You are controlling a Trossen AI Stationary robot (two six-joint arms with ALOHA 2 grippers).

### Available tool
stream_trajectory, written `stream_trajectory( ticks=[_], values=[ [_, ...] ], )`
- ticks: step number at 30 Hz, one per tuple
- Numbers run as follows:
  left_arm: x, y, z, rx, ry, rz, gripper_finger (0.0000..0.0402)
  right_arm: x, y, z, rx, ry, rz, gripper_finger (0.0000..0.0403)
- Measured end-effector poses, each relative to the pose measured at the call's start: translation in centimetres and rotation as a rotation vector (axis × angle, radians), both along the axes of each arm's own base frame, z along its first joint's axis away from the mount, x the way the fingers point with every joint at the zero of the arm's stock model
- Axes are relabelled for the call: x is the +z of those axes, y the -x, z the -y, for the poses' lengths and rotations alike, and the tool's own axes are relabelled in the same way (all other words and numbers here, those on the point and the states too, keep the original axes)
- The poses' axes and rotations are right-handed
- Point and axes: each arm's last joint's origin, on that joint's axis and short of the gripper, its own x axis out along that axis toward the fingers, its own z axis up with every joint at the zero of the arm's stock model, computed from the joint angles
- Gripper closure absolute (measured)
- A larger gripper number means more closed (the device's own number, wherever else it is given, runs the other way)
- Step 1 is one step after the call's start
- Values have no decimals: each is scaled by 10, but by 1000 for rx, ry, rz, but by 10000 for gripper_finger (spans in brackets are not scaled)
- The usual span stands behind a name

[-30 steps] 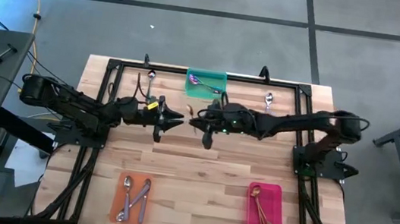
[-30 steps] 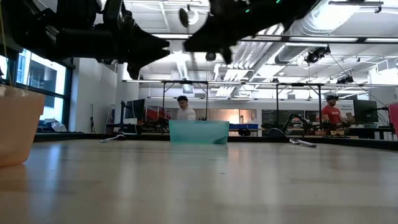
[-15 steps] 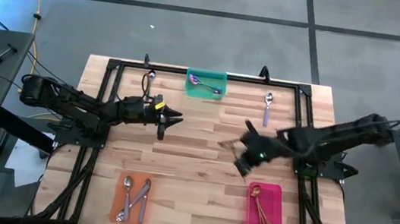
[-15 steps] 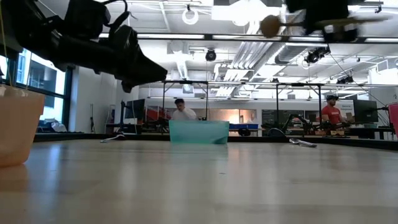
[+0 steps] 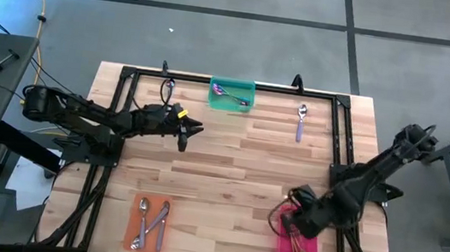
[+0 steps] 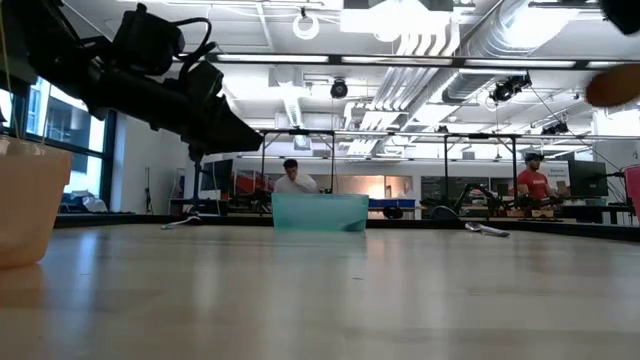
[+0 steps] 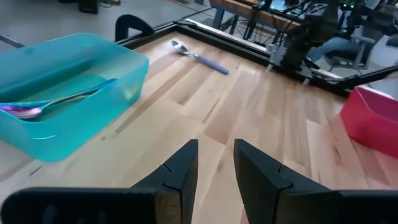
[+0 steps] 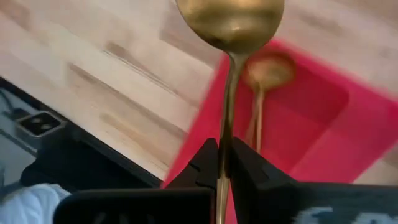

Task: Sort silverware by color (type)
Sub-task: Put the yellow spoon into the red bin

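One gold spoon (image 8: 229, 37), handle pinched between the closed fingers of the right gripper (image 8: 222, 163), bowl projecting beyond the tips, above the pink tray (image 8: 323, 124). Left gripper (image 7: 213, 163): slightly parted, empty, near the teal tray (image 7: 93, 118) holding an iridescent spoon (image 7: 50, 104).

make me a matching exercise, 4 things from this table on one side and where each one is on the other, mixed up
Things:
1. gold spoon
2. iridescent spoon
3. lavender-handled spoon
4. left pincer

Places:
A. lying in the teal tray
B. held in the right pincer over the pink tray
C. bare wood at the far edge, right of the teal tray
D. above mid-table, holding nothing

Pairs: 1-B, 2-A, 3-C, 4-D
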Motion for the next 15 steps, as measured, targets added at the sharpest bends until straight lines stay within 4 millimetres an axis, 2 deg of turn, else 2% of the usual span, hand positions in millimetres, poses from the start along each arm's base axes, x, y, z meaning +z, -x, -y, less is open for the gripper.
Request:
stream_trajectory(
  ticks=[6,15],
  values=[
    [0,1,-5,24,0,1,310,-36,21,-17,-76,-45,-44,403],
    [-1,2,-7,35,19,-6,310,-69,36,-19,-77,-69,-13,403]
  ],
)
